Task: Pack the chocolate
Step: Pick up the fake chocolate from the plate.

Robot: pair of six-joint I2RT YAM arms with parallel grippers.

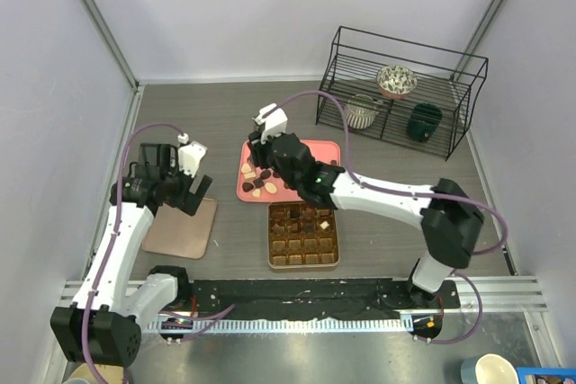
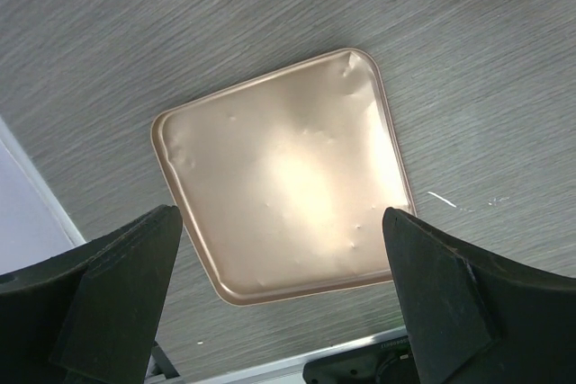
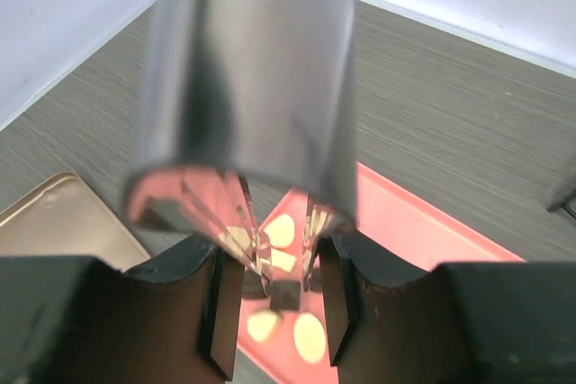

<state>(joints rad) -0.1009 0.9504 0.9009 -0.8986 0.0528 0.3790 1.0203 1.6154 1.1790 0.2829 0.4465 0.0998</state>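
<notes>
Room: white walls close in a grey wood-grain table.
Tray: pink, at mid-table, just beyond the box.
Box: gold-brown grid by the table's near edge, centre. Its far rows hold a few pieces; I cannot tell whether the near rows are filled.
Lid: flat and coppery, lying alone at the table's left near side.
Chocolate: most of it is loose and crowded at the tray's left near corner, cream ovals and dark bits touching or just beside one another.
Left gripper: jaws wide, holding nothing, hovering over the lid.
Right gripper: squeezing a pair of shiny tongs, high over the tray's left side.
Tongs' state: narrow, with the tips flanking a dark square. A firm pinch cannot be confirmed.
Step, as judged: picking one piece to carry to the box.
Risk, slip: the dark square is small and smooth, so an off-centre pinch could squirt it sideways out of the tips.
Risk, crowding: neighbouring pieces sit close, and a tip may catch one and drag it over the tray's rim.
Risk, drop: a weak grip could let go over the table between tray and box.
Risk, pressure: too hard a squeeze may mark or break the piece.
</notes>
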